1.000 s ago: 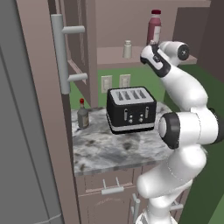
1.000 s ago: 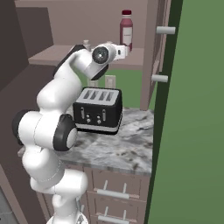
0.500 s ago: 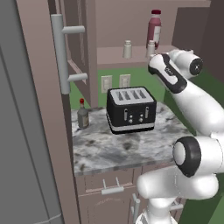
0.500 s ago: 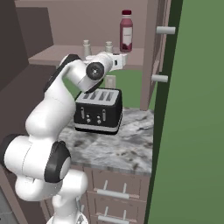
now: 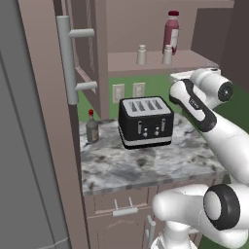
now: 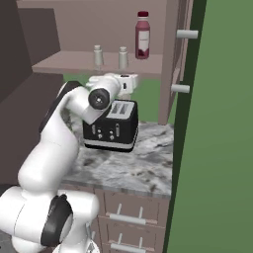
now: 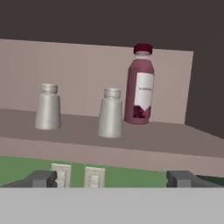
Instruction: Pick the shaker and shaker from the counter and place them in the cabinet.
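Now both shakers (image 7: 47, 108) (image 7: 110, 114) stand on the cabinet shelf (image 7: 144, 141) beside the maroon bottle (image 7: 140, 87). Our hand (image 7: 113, 178) has pulled back below the shelf, fingers wide and empty, so we judge the task nearly done.

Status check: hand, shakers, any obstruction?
Hand open, empty. Both shakers upright on cabinet shelf, maroon bottle beside. Nothing blocking.

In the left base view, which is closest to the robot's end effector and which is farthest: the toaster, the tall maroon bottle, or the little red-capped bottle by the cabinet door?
Measured from the end effector:
1. Toaster, just below and to its left on the counter.
2. Maroon bottle, above it on the cabinet shelf; close to the toaster's rank, so these two are hard to separate.
3. Red-capped bottle, far left on the counter.
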